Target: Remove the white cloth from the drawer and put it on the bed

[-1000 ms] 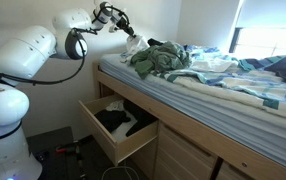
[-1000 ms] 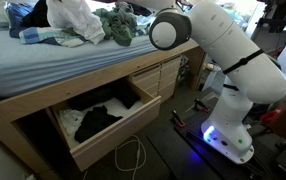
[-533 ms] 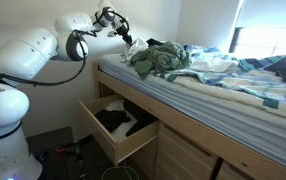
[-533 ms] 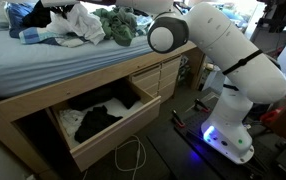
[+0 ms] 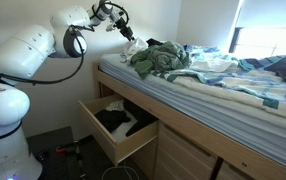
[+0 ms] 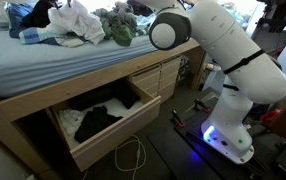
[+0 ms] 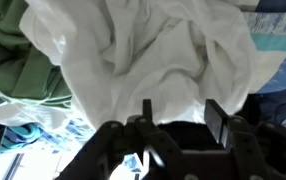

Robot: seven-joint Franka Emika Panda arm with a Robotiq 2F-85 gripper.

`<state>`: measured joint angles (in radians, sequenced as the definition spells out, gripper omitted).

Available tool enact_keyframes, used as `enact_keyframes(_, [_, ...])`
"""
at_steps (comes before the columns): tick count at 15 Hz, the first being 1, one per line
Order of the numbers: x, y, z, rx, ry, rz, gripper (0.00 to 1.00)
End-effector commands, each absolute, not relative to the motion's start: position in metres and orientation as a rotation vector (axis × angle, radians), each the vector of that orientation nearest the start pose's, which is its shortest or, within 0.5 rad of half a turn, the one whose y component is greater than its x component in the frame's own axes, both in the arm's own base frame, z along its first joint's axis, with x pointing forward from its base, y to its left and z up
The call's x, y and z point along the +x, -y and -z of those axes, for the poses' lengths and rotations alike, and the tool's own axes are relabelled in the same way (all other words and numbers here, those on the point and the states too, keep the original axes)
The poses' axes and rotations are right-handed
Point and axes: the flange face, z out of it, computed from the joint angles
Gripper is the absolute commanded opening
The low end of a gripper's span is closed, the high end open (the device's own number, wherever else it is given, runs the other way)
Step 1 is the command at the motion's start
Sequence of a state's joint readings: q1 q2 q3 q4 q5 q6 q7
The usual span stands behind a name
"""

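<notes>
Basically done I'd say: the white cloth [image 6: 78,22] is out of the drawer [image 6: 113,140] under the bed [image 6: 43,75] and lies bunched on the bed, the gripper [image 7: 181,122] hovers above it, jaws spread, nothing pinched, only backing off remains

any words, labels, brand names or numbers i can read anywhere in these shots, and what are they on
None: no text can be read in any view.
The robot arm, the open drawer, the white cloth and the striped bedding show no print, label or number.
</notes>
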<state>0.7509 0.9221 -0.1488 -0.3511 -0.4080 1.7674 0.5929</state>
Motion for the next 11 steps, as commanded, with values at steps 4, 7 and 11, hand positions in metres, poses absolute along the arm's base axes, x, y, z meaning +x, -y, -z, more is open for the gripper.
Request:
enact_keyframes(4, [0.551,-0.48,-0.697,-2.982,0.307,1.283,1.0])
enact_keyframes(7, [0.528,-0.49,-0.714,-2.955,0.387,1.266,1.0])
enact_keyframes(11, [0.524,-0.5,-0.712,-2.924,0.385,1.291,1.0])
